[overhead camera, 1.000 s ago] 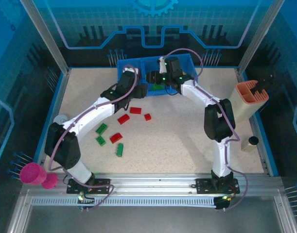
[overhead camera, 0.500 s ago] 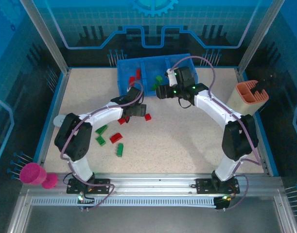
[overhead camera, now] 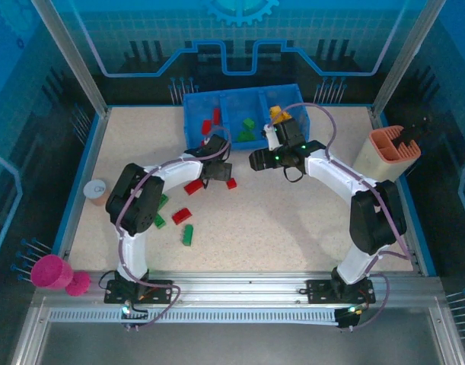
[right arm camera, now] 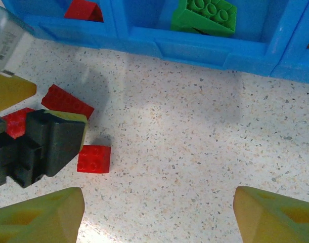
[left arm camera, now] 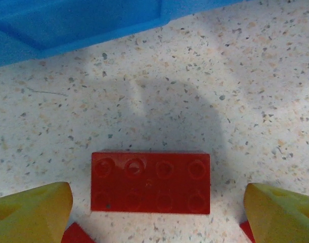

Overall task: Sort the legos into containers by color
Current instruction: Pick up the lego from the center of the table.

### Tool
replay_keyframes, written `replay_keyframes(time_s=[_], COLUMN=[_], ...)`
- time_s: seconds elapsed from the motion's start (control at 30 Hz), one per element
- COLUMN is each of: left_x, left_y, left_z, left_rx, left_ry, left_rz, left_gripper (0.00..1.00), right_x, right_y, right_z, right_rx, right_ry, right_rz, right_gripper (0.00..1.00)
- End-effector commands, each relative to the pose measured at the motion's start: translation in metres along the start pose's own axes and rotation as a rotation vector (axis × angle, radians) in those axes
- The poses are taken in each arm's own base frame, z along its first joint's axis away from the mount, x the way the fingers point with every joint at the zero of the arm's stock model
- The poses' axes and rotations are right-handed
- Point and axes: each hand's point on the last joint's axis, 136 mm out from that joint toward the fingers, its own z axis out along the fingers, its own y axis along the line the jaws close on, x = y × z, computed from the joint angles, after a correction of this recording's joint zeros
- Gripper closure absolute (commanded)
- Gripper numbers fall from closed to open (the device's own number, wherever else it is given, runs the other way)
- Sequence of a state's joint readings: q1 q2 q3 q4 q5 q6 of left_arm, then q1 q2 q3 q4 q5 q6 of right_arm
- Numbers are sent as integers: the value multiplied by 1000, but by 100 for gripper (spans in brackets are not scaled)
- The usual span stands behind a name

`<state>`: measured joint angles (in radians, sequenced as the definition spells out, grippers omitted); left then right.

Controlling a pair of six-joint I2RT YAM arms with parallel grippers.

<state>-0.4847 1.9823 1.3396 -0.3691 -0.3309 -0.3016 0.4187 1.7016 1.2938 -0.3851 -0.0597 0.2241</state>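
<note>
My left gripper (overhead camera: 215, 172) hangs open just in front of the blue tray (overhead camera: 194, 103). A red lego (left arm camera: 150, 182) lies flat on the table between its yellow fingertips (left arm camera: 30, 212), untouched. My right gripper (overhead camera: 257, 160) is open over bare table to its right, nothing between the jaws. A small red lego (right arm camera: 94, 158) lies off its left fingertip, beside the left gripper's finger (right arm camera: 10, 90). In the tray, red legos (overhead camera: 211, 122) fill the left container, green ones (overhead camera: 247, 131) the middle, orange-yellow ones (overhead camera: 278, 114) the right. More red (overhead camera: 181, 215) and green (overhead camera: 187, 234) legos lie on the table.
A salmon-and-beige holder (overhead camera: 392, 156) stands at the right edge with a small dark-topped pot (overhead camera: 396, 222) in front of it. A small cup (overhead camera: 95, 188) sits at the left edge. A pink cup (overhead camera: 51, 272) lies outside the front left corner.
The right gripper came back from over the tray to the table in front of it. The left one settled above the red lego. The right gripper's jaws opened wider.
</note>
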Motion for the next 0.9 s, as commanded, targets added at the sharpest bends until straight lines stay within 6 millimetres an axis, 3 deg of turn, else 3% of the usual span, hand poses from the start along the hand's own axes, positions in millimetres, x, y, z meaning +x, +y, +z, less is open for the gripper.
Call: replay_keyframes(time_s=[0.0,0.33,0.6,0.7,0.87], left_x=[4,11,18,16,-8], left_y=[-3,1,2,4,7], left_z=[9,25,36,32,-7], left_rx=[12,6,11,10,22], left_ry=[34,64,89,80,1], left_rz=[-21,-51,-70,-73,-70], left_gripper=[12,26,42,48,49], right_x=[-2,-3,11,17,24], right_y=[-4,-9,-7,-8,-10], right_z=[-7,-7,-3,-3,-4], right_rx=[-3,20,3,9,14], right_ry=[-10,-13,22,35,48], right_rz=[-9,-4,8,11,13], right_gripper=[22,22,23,23,23])
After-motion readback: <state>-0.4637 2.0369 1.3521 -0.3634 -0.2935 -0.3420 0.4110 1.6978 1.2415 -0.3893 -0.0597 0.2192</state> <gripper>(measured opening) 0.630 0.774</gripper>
